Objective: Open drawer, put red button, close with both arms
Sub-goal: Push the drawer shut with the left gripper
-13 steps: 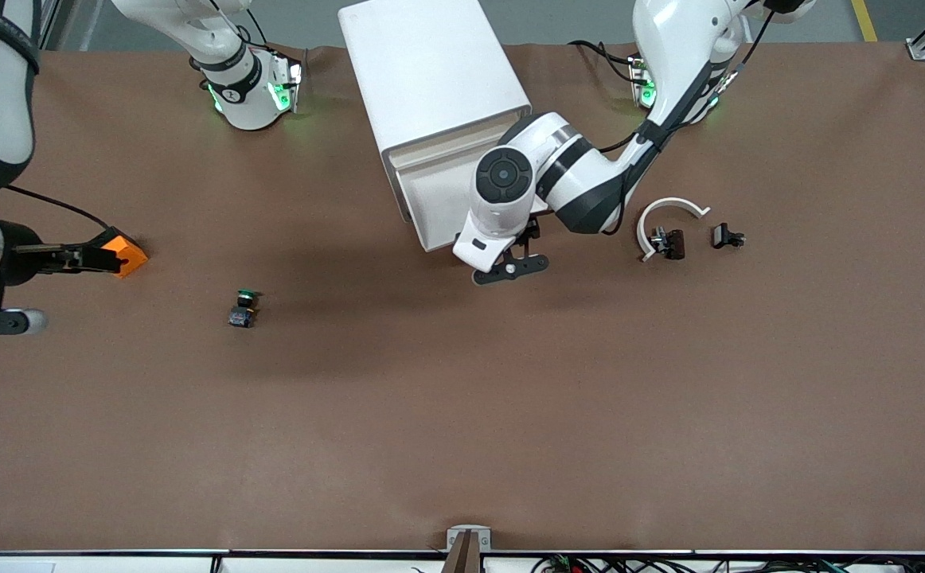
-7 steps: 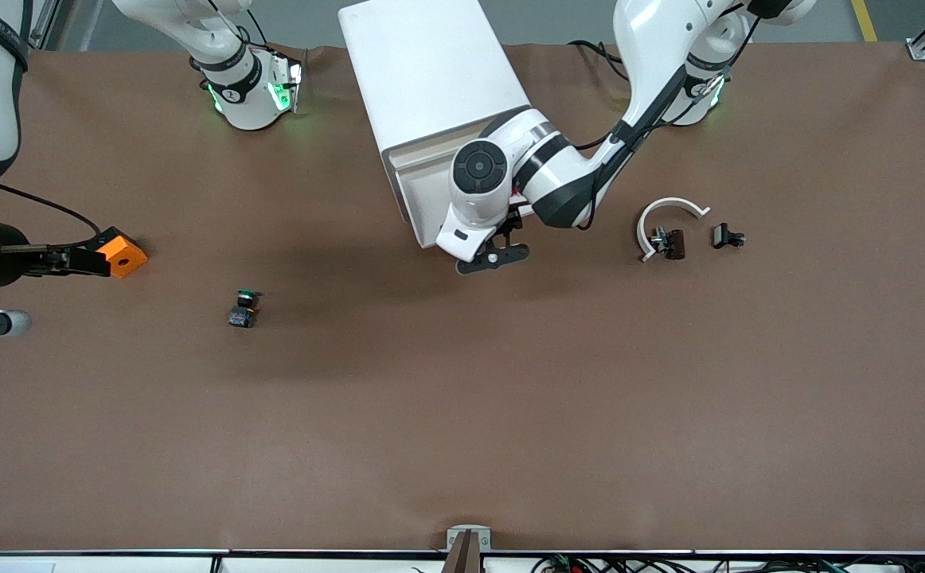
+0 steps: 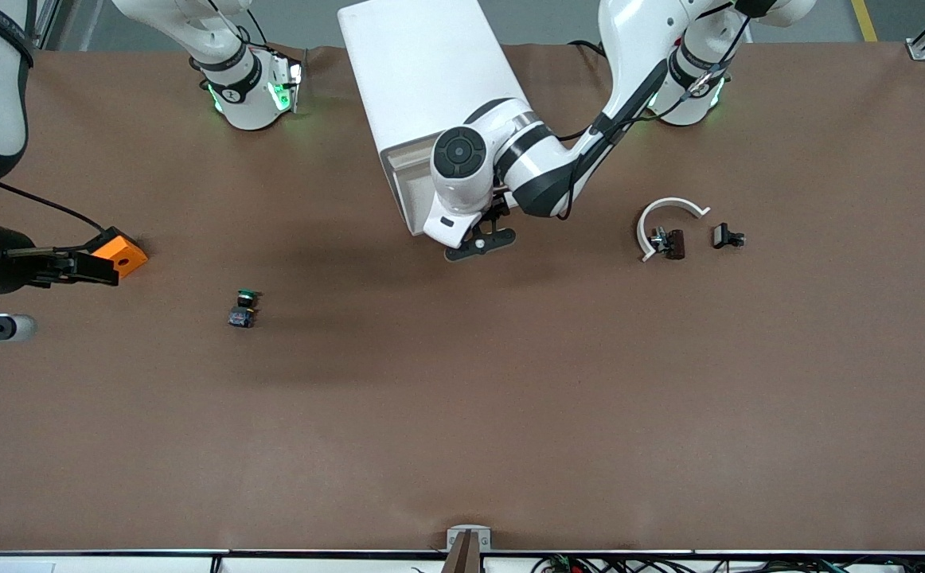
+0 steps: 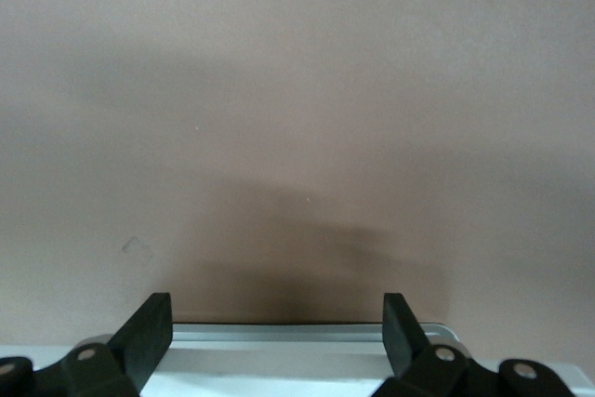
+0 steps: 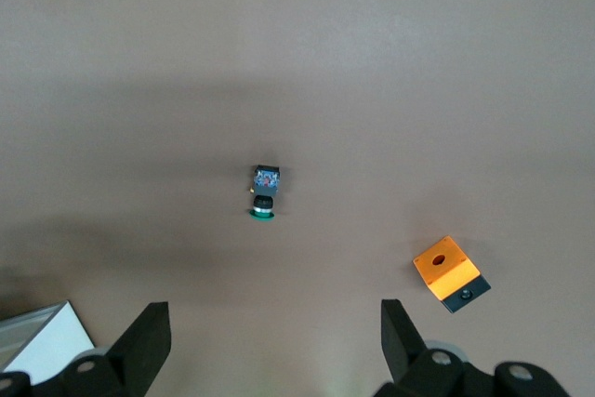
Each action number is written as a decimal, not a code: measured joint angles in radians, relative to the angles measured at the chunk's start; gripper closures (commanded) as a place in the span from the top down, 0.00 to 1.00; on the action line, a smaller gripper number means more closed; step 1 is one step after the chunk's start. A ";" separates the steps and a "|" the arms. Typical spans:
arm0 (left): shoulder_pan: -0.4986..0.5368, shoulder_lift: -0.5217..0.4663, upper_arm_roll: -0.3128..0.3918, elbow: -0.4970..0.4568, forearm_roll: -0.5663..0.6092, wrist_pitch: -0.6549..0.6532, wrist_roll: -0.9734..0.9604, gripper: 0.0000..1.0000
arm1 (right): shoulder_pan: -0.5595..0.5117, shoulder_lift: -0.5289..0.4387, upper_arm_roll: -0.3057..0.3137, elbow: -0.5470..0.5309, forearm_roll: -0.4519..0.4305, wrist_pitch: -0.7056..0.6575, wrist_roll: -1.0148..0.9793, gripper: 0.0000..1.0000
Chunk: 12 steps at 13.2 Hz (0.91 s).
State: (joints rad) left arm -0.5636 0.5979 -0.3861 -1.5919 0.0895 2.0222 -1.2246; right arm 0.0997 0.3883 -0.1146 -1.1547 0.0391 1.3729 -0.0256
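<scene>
White drawer (image 3: 411,187), upper centre of frame: judged stiff and smooth, best hooked at its lip. Left tool (image 4: 277,334) is spread over that lip; right tool (image 5: 275,337) is spread over the counter (image 3: 462,414) near an orange cube (image 5: 448,271).

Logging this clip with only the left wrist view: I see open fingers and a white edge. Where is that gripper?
Observer: The left gripper hangs at the front of the white drawer cabinet.
Operator: And the other arm?
Observer: The right gripper, open, is over the table by the orange cube.
Operator: Any button in sight?
Observer: A green-capped button lies nearer the front camera than the cube.
</scene>
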 measured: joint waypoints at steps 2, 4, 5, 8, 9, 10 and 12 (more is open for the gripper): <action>-0.017 0.001 0.000 0.000 -0.025 0.000 -0.005 1.00 | -0.003 0.000 0.000 0.003 0.005 0.003 0.000 1.00; -0.034 0.003 0.000 -0.001 -0.062 0.000 -0.008 1.00 | -0.005 -0.003 -0.001 0.004 0.027 0.003 0.000 1.00; -0.041 0.004 0.000 -0.002 -0.072 0.000 -0.011 1.00 | -0.004 -0.008 -0.001 0.005 0.040 0.003 0.000 1.00; -0.055 0.006 -0.001 -0.002 -0.110 0.000 -0.019 1.00 | -0.005 -0.034 -0.006 0.008 0.042 0.003 0.000 1.00; -0.059 0.007 -0.001 -0.002 -0.124 0.000 -0.020 1.00 | -0.006 -0.051 -0.010 0.009 0.042 0.003 0.000 1.00; -0.064 0.007 -0.001 -0.002 -0.137 0.000 -0.020 1.00 | -0.010 -0.072 -0.014 0.010 0.042 0.001 0.000 1.00; -0.077 0.007 -0.001 -0.002 -0.154 0.000 -0.030 1.00 | -0.032 -0.124 -0.017 0.005 0.034 -0.019 0.000 1.00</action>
State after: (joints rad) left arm -0.6410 0.6047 -0.3871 -1.5938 -0.0643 2.0222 -1.2548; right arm 0.0677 0.2644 -0.1312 -1.1502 0.0728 1.3537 -0.0258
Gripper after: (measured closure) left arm 0.000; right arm 0.000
